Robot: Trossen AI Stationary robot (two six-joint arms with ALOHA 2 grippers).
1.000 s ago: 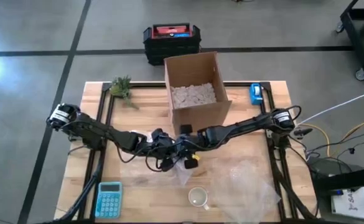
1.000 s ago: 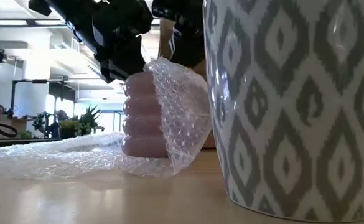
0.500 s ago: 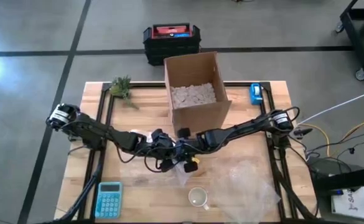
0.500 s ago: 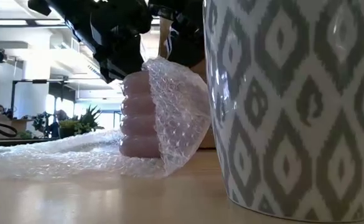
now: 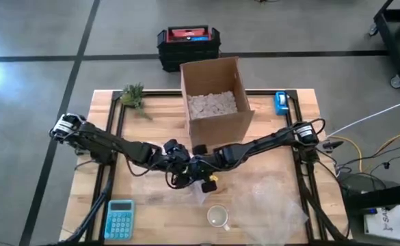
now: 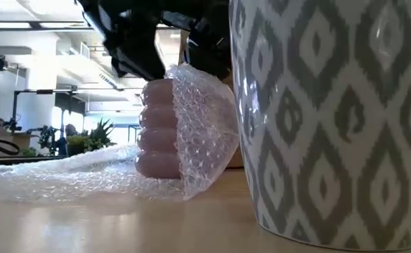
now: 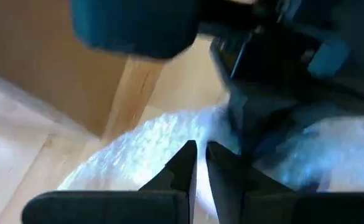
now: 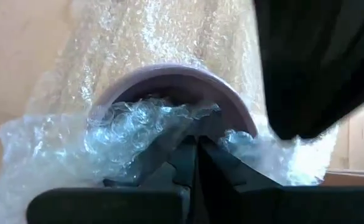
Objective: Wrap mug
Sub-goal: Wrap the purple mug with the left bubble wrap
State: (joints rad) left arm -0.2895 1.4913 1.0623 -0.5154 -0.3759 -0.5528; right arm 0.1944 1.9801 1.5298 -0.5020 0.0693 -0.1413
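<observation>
Overhead, tabletop-level and two close wrist cameras share the bubble wrap [image 6: 198, 119].

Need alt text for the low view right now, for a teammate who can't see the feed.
A ribbed pink mug, half covered by a sheet of bubble wrap, stands on the wooden table with dark robot arms directly above it. A large grey-and-white patterned mug fills the right foreground.

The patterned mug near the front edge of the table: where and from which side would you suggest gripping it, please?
Probably by the rim, from above: the patterned mug stands upright, mouth open upward, apart from the bubble wrap. Both grippers are busy at the pink mug.
</observation>
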